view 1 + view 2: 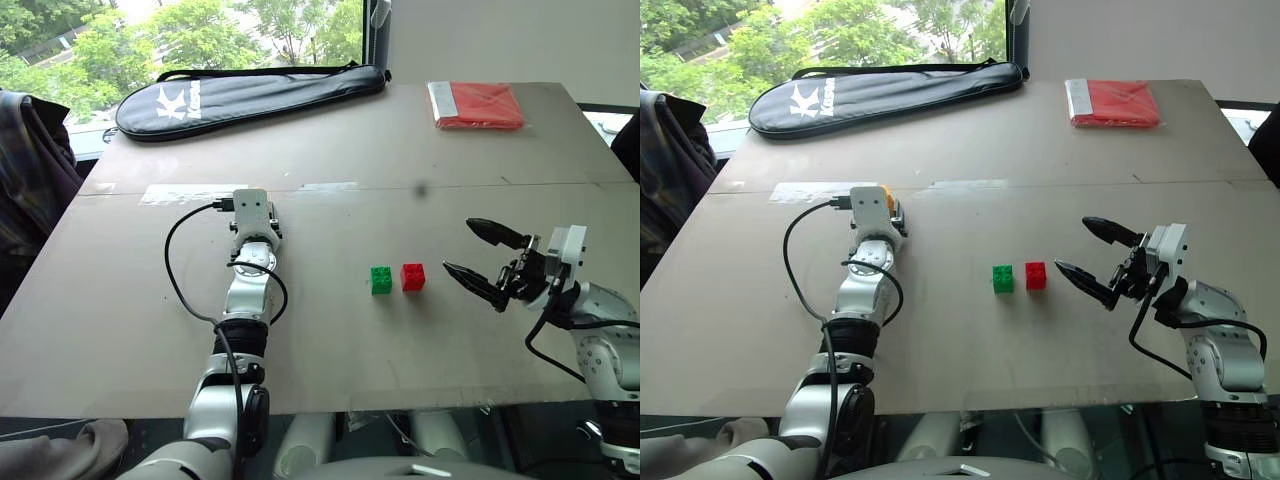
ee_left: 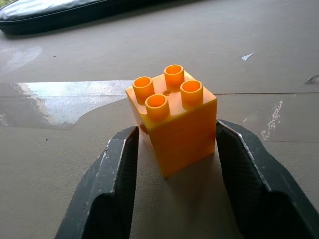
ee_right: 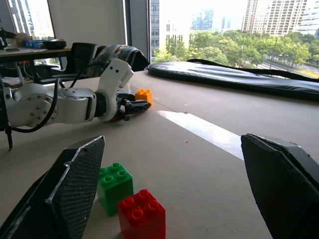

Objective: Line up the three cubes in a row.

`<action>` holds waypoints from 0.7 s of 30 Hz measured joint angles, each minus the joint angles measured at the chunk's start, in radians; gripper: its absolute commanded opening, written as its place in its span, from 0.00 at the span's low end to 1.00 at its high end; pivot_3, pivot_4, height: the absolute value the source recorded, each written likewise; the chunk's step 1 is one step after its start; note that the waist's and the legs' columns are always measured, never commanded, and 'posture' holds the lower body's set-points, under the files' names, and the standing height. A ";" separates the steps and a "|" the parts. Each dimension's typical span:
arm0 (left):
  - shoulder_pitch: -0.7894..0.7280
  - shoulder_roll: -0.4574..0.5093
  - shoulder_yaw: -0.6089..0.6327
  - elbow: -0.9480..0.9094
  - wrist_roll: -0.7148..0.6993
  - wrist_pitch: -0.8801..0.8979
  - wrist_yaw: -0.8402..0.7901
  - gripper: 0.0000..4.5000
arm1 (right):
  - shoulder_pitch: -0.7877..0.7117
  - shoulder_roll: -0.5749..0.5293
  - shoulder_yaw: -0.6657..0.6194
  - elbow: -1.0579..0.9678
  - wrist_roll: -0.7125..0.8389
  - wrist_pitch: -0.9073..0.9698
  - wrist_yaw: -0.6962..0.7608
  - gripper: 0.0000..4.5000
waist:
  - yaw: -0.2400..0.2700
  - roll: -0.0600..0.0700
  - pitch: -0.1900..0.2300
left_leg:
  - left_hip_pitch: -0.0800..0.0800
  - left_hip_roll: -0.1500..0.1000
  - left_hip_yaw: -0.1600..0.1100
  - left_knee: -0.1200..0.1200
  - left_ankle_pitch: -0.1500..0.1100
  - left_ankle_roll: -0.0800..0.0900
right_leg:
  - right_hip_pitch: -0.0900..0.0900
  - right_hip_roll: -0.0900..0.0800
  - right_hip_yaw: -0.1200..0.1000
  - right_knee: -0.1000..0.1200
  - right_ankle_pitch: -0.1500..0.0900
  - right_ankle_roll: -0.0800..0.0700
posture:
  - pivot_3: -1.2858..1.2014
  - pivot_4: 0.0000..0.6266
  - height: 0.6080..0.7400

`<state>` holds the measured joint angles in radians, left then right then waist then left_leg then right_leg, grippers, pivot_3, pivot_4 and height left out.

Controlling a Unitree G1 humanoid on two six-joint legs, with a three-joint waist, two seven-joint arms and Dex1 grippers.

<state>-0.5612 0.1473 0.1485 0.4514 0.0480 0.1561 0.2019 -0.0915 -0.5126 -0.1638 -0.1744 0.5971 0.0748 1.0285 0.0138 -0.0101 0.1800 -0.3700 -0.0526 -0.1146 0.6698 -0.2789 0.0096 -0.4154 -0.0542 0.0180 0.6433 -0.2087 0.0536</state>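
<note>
We see the left gripper (image 2: 172, 149) reaching out level over the table (image 1: 130, 320), its two black fingers (image 2: 114, 174) closed against the sides of the yellow cube (image 2: 172, 124). The cube stands upright on the table, studs up, clamped between the pads. It sits on the left half of the table, just beside a strip of clear tape (image 1: 185, 192) on the board.

The green cube (image 1: 381, 279) and the red cube (image 1: 413, 277) stand side by side near the middle of the table, green on the left, red on the right, with a gap of about half a cube's width between them. Both are well apart from the yellow cube.

The right gripper (image 1: 480, 258) hovers just right of the red cube, jaws spread wide and holding nothing, pointing left toward the pair.

At the far edge lie a black racket bag (image 1: 250, 95) on the left and a folded red cloth packet (image 1: 478, 105) on the right.
</note>
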 measured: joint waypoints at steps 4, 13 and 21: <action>-0.003 -0.002 0.002 0.000 -0.001 0.006 0.012 0.27 | 0.000 0.003 0.000 0.002 -0.004 -0.009 0.012 1.00 | 0.000 0.000 0.000 | 0.000 0.000 0.000 0.000 0.000 0.000 | 0.000 0.000 0.000 0.000 0.000 0.000 | 0.52 0.24 0.79; 0.123 0.090 -0.063 -0.117 -0.171 -0.055 -0.477 0.27 | 0.020 -0.008 -0.005 0.035 0.002 -0.016 0.062 1.00 | -0.002 0.000 0.000 | 0.000 0.000 0.001 0.000 0.000 0.000 | 0.000 0.000 0.000 0.000 0.000 0.000 | 0.52 0.24 0.79; 0.232 0.312 -0.173 -0.206 -0.327 -0.143 -1.141 0.27 | 0.109 -0.074 -0.019 0.103 0.005 -0.066 0.225 1.00 | -0.003 0.001 0.000 | 0.000 0.001 0.002 0.000 -0.002 0.004 | 0.000 0.000 0.001 0.000 0.000 -0.001 | 0.52 0.24 0.79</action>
<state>-0.3293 0.4593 -0.0247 0.2453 -0.2793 0.0135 -0.9386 0.0176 -0.5865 -0.1824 -0.0717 0.6017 0.0091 1.2530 0.0109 -0.0094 0.1802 -0.3696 -0.0518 -0.1131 0.6697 -0.2813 0.0141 -0.4156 -0.0546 0.0194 0.6431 -0.2088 0.0528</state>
